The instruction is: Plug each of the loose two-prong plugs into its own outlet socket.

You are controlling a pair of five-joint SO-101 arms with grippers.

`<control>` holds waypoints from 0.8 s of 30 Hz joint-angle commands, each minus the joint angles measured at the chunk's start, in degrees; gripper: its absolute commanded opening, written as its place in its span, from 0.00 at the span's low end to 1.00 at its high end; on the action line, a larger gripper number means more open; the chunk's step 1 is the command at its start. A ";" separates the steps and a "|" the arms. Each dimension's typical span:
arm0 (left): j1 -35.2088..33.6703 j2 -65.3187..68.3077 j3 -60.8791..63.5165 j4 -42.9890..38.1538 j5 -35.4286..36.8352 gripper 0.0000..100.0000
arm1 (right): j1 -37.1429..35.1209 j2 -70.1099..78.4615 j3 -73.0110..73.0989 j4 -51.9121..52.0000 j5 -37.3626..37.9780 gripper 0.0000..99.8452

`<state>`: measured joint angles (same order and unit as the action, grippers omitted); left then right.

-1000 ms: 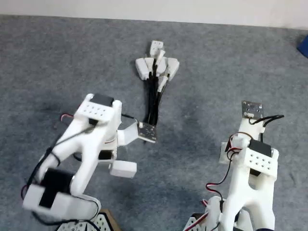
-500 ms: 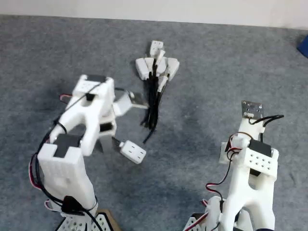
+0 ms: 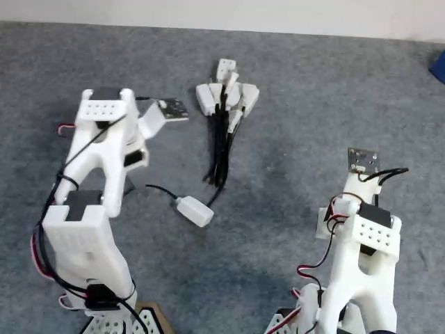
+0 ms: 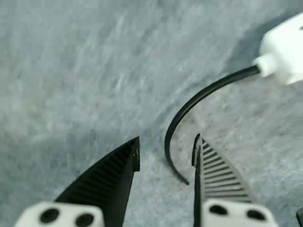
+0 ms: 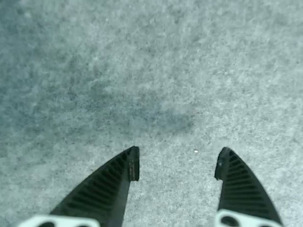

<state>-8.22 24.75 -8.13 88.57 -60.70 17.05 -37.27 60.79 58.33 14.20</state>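
1. While the left gripper (image 4: 166,144) hangs over the grey carpet (image 4: 71,71) with its fingers spread, a black cord (image 4: 199,97) curves through the gap between them, nearer one finger and not pinched.
2. That cord ends in a white outlet socket, lying on the carpet just ahead of the fingertips.
3. Farther off from the left gripper, a cluster of white connectors (image 3: 226,94) lies with its black leads bunched together.
4. The right gripper (image 5: 178,156) is spread too, well apart from socket and cluster, with carpet beneath it.

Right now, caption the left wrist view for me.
Open left gripper above grey carpet, a black cord beneath it leading to a white connector.
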 commanded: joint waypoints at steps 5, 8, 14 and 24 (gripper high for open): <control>2.51 -0.92 -2.15 -0.70 3.87 0.20 | -0.48 -1.45 -0.48 0.31 0.79 0.26; 9.19 -0.48 -2.07 -0.35 9.32 0.20 | -0.48 -1.54 -0.48 0.31 0.79 0.26; 21.76 -0.31 -1.71 -0.79 16.44 0.20 | -0.48 -1.45 -0.48 0.31 0.79 0.26; 25.36 -1.01 14.99 -5.98 17.58 0.20 | -0.48 -1.36 -0.48 0.31 0.79 0.26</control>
<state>16.31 23.78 1.54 83.21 -43.56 17.05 -37.27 60.79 58.33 14.20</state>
